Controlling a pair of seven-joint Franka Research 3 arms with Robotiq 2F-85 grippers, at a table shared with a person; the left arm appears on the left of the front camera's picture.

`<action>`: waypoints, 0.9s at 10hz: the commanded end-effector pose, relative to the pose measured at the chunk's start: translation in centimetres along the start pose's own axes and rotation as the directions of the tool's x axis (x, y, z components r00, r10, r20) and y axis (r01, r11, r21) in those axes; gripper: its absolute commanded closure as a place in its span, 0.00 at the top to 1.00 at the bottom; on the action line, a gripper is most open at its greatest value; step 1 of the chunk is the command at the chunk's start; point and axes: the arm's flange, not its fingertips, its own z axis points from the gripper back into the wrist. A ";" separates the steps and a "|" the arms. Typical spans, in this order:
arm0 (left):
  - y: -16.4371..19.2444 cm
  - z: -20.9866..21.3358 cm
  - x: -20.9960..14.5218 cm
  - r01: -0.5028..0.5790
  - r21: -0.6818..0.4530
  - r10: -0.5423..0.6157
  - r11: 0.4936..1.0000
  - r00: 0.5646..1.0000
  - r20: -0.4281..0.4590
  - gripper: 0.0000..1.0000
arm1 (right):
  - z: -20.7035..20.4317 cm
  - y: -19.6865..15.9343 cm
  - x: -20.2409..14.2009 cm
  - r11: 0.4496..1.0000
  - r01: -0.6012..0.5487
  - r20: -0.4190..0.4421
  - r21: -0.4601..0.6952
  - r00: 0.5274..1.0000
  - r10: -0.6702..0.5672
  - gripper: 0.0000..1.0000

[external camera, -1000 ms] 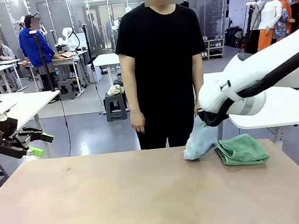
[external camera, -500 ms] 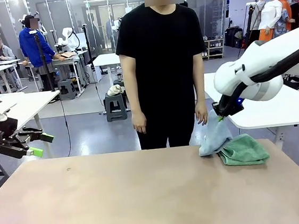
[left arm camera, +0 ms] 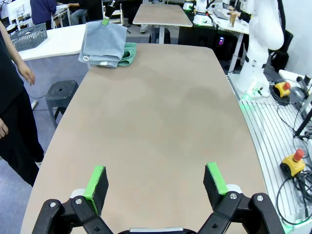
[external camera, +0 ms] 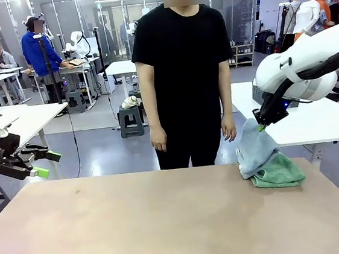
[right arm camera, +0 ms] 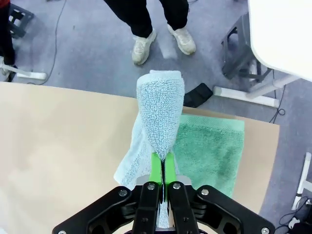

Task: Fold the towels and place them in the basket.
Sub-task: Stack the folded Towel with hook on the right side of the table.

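Two towels sit at the far right corner of the table (external camera: 167, 224): the pale blue-grey towel (external camera: 255, 149) is lifted by one edge and drapes down onto the mint green towel (external camera: 278, 171), which lies folded flat beneath it; in the right wrist view the blue-grey one (right arm camera: 158, 122) hangs in a rolled fold over the green one (right arm camera: 209, 151). The right gripper (external camera: 260, 126) has its jaws pinched tight on the blue-grey towel's top edge, the green pads pressed together with the cloth between them. One dark grey mesh basket (left arm camera: 29, 36) stands on a white side table (left arm camera: 53, 44) beyond the towels, well apart from them. The left gripper (external camera: 45, 164) hangs off the table's left edge, jaws spread wide and holding nothing; in its own view the fingers (left arm camera: 96, 181) frame bare tabletop. One person (external camera: 183, 77) in black stands at the far side, arms down, a hand (external camera: 229, 131) near the raised towel. I can read no writing anywhere.
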 end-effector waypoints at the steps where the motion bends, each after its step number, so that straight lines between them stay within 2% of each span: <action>1: -0.1 0.0 0.1 0.003 0.004 -0.003 1.000 1.000 -0.003 1.00 | -0.1 -0.6 0.2 1.000 -0.019 0.005 -0.024 1.000 0.020 0.03; 7: -0.1 0.0 0.1 0.003 0.004 -0.003 1.000 1.000 -0.003 1.00 | -0.1 0.1 0.0 1.000 -0.007 -0.002 -0.005 1.000 0.007 0.03; 9: -0.1 0.0 0.1 0.003 0.004 -0.003 1.000 1.000 -0.003 1.00 | -0.2 -0.6 -0.4 0.995 -0.095 -0.072 -0.020 0.993 0.094 0.03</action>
